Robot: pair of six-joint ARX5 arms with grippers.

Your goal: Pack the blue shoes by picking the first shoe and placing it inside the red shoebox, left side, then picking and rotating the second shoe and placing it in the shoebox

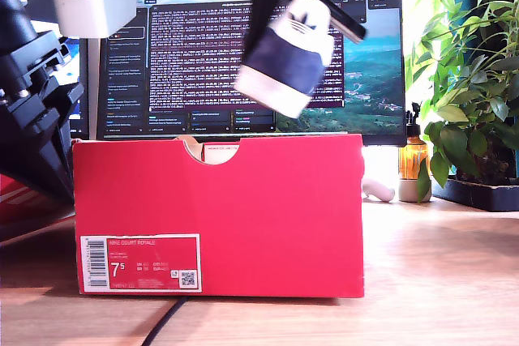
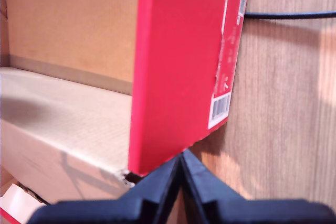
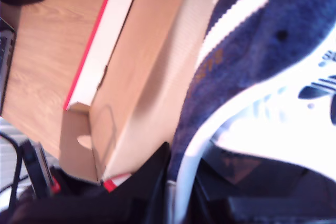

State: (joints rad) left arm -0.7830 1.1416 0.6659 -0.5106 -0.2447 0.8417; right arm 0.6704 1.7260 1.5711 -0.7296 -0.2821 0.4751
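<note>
- Red shoebox (image 1: 219, 215) sits open on the wooden tabletop (image 1: 442, 273), long side with the white 7.5 size label (image 1: 139, 263) facing the exterior camera, half-round notch (image 1: 217, 150) in its top edge.
- My second gripper (image 3: 178, 192) holds one blue shoe (image 1: 284, 58) in the air above the shoebox, nearer the end of the box at the exterior view's right; the shoe is tilted, white heel tab and white sole showing (motion-blurred in that view).
- Second wrist view: jaws clenched on the shoe's white heel rim (image 3: 191, 158); navy suede and white stripes fill most of the frame, bare cardboard interior of the shoebox (image 3: 142, 61) beneath.
- My first gripper (image 2: 181, 169): jaws pressed together, nothing between them, hanging over the corner of the shoebox by the label (image 2: 227, 61); the part of the box floor visible there is bare.
- A black cable (image 2: 291, 16) runs across the tabletop from the box.
- Behind the box: a monitor (image 1: 243, 38) with terminal text, a potted plant (image 1: 466, 79) and an amber bottle (image 1: 412, 160) at the exterior view's right.
- A black arm (image 1: 32, 95) stands at the exterior view's left, beside the box.
- The other shoe can't be seen in any view.
</note>
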